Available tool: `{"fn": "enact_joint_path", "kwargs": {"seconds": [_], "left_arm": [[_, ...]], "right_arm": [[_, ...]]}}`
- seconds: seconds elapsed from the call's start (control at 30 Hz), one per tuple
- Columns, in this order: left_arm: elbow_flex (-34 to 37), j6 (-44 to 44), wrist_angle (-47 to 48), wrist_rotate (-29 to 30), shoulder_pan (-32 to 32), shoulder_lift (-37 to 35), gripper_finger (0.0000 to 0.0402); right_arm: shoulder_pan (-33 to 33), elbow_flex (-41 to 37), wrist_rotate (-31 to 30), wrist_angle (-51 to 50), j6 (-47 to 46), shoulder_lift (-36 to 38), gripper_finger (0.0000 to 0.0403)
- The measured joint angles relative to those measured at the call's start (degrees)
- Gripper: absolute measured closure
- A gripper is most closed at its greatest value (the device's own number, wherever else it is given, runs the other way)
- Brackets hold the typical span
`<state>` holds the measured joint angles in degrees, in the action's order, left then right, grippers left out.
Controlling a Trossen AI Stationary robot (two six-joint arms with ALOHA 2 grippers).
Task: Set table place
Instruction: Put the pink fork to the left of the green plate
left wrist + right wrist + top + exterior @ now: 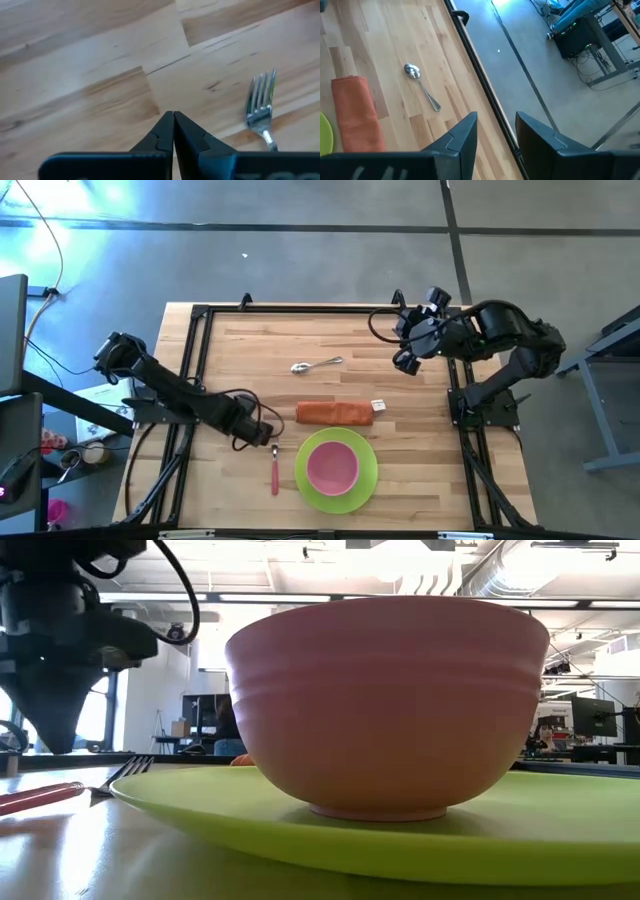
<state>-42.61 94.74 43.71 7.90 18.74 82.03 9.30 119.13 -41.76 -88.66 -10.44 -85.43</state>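
Note:
The lime-green plate lies near the table's near edge with the pink bowl standing in it; both fill the low view, the bowl on the plate. The red-handled fork lies on the wood just left of the plate, tines toward the far edge. My left gripper is shut and sits just left of the fork's tines, touching nothing. The silver spoon lies farther back on the table. My right gripper is open and raised at the far right, with the spoon ahead of it.
A rolled orange cloth with a small white tag lies between the spoon and the plate. The black frame edges the wood table. Bare wood lies right of the plate and along the far side.

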Motion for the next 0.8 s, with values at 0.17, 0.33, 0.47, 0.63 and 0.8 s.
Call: {"fn": "enact_joint_path", "kwargs": {"seconds": [0.17, 0.33, 0.47, 0.63, 0.8], "left_arm": [[0.31, -0.04, -4.15, 0.91, 0.00, 1.77, 0.0401], [0.33, -0.22, -8.14, 0.57, 0.00, 4.24, 0.0401], [0.33, -0.43, -11.72, 0.64, -0.02, 5.95, 0.0401], [0.35, -0.42, -14.05, 0.68, -0.02, 7.28, 0.0401], [0.35, 0.24, -16.33, 1.39, -0.02, 8.56, 0.0402]], "right_arm": [[0.00, 0.00, -0.02, 0.05, 0.15, 0.00, 0.0277], [0.00, 0.00, -0.02, 0.11, 0.37, 0.00, 0.0277], [0.00, 0.00, -0.04, 0.11, 0.38, 0.00, 0.0277], [0.00, 0.00, -0.03, 0.11, 0.38, 0.00, 0.0277], [0.00, 0.00, -0.02, 0.13, 0.33, 0.00, 0.0277]]}}
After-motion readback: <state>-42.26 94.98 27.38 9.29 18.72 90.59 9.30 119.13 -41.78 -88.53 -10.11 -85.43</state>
